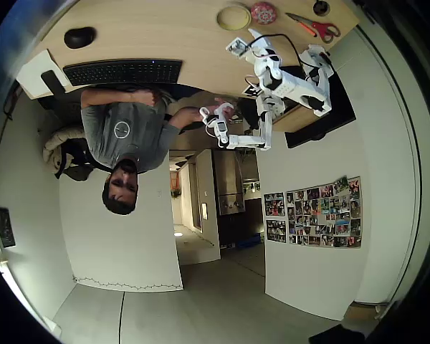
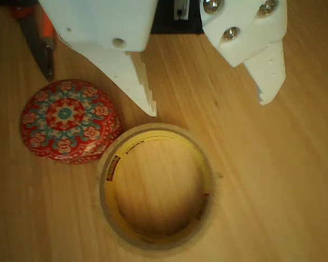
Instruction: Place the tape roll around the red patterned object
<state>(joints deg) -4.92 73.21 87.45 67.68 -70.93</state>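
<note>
The tape roll [image 2: 107,185], a pale yellow ring, lies flat on the wooden table with its hole showing bare wood. The red patterned object [image 2: 68,120], a round disc with a mandala design, sits just left of the ring and touches its rim, outside the hole. My gripper [image 2: 210,106] hovers above the ring's far edge, open, with nothing between its white fingers [image 2: 136,76]. In the overhead view the tape roll [image 1: 233,17] and the red disc [image 1: 264,12] lie side by side at the table's top edge, and the gripper [image 1: 249,37] sits just below them.
Red-handled scissors [image 1: 315,27] and a small black round object [image 1: 320,8] lie to the right of the disc in the overhead view. A keyboard [image 1: 122,72] and a mouse [image 1: 79,36] are on the left. A person [image 1: 122,129] sits at the table.
</note>
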